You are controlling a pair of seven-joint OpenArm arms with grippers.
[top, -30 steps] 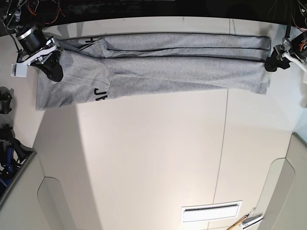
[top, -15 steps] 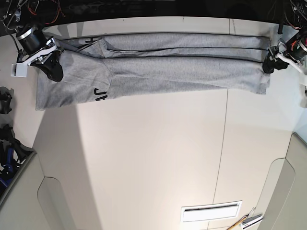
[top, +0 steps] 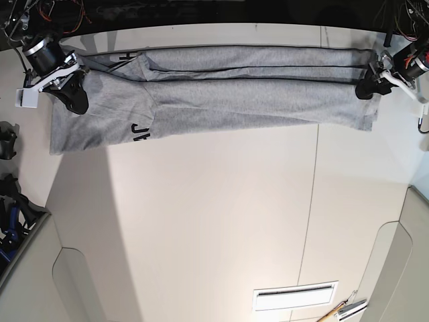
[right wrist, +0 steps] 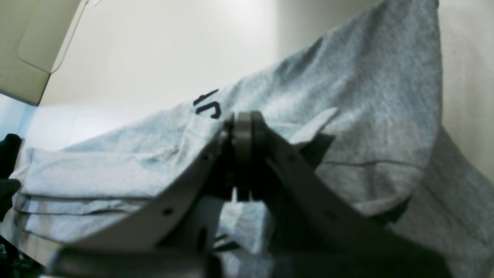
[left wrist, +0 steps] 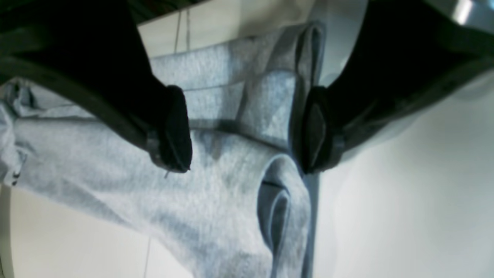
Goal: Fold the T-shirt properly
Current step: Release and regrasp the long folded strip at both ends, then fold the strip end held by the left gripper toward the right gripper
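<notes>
Overhead, the T-shirt (top: 221, 94) lies as a long folded band across the frame's top, and the left gripper (top: 367, 86), at upper right, has crept inward onto its end since a second ago. Its wrist view shows it spread, straddling the stacked hem. Meanwhile the right gripper (right wrist: 243, 154) stays pressed together on cloth. A lengthwise fold looks imminent.

We take this for a robotics lab or test bench. A plain cream panelled surface (top: 221, 221) with visible seams. Bundled red and black wiring (top: 60, 12) runs along the dark top edge. Black equipment (top: 8, 181) sits at one side.
</notes>
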